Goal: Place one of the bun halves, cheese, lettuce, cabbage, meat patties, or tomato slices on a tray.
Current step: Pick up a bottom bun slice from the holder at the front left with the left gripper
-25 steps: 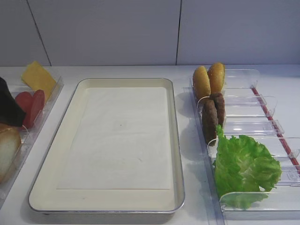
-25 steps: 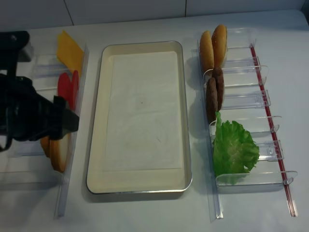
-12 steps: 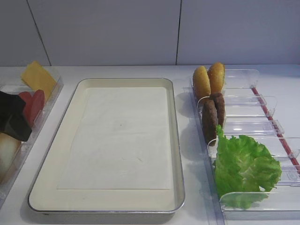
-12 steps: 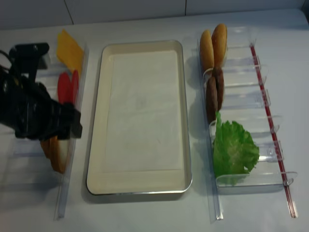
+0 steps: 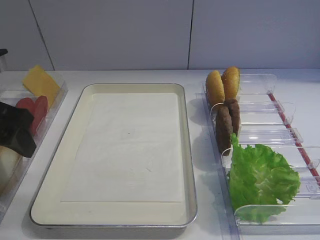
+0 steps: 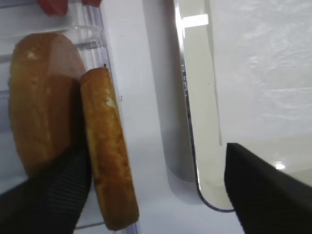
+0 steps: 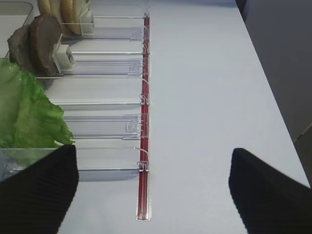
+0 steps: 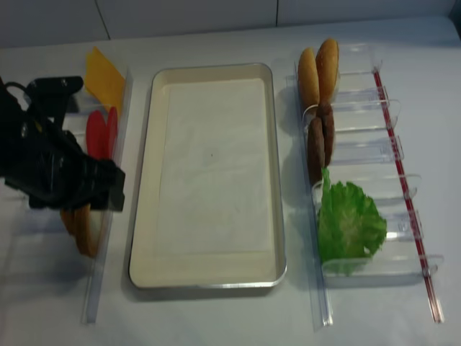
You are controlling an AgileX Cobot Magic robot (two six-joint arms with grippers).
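Two bun halves stand on edge in the left bin: a flat toasted one (image 6: 106, 161) and its brown domed mate (image 6: 39, 107). My left gripper (image 6: 156, 195) is open over them. One finger (image 6: 48, 195) sits between the two halves, and the other (image 6: 263, 190) hangs over the corner of the cream tray (image 6: 195, 122). The tray (image 5: 188, 150) holds only its paper liner. Tomato slices (image 5: 33, 110) and cheese (image 5: 40, 82) lie farther back on the left. Meat patties (image 5: 227, 122) and lettuce (image 5: 260, 175) are in the right bins. My right gripper (image 7: 151, 195) is open over bare table.
Two golden-orange ovals (image 5: 223, 85) stand upright behind the patties. Clear plastic bins (image 8: 367, 151) with a red strip (image 7: 142, 161) line the right side, and a similar bin row (image 8: 108, 238) runs along the left. A white wall (image 5: 150, 35) closes the back.
My left gripper has come down over the bun halves and shifted slightly toward the tray, with its jaws a little narrower. Nothing else moved.
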